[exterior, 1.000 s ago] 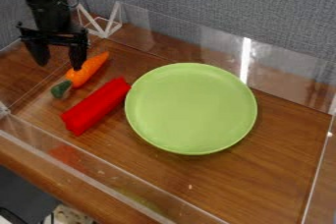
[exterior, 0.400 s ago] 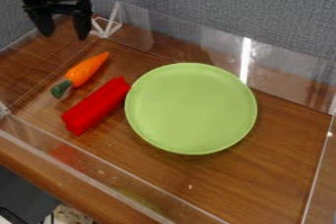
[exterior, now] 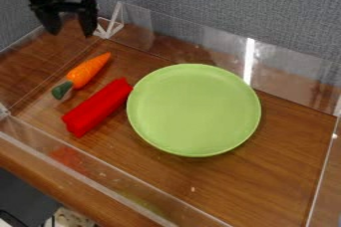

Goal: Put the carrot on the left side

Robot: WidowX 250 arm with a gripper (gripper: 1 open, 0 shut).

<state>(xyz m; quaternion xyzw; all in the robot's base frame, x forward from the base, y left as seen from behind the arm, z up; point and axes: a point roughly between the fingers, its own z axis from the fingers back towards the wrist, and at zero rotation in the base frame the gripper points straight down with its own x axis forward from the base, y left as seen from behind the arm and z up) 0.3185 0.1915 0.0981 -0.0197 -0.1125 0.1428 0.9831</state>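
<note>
Camera view from over the desk (exterior: 200, 186): the carrot (exterior: 83, 73) lies at the left, its long axis on a diagonal, green stem end toward the near-left, orange tip toward the far-right. Just beside it on the near side lies a red block (exterior: 96, 107), roughly parallel. A green plate (exterior: 194, 109) fills the middle, its rim close to the block. The gripper (exterior: 64, 19) hangs above the far-left corner, jaws spread wide and empty, apart from the carrot. Clear walls edge the desk; bare wood lies right of the plate.
</note>
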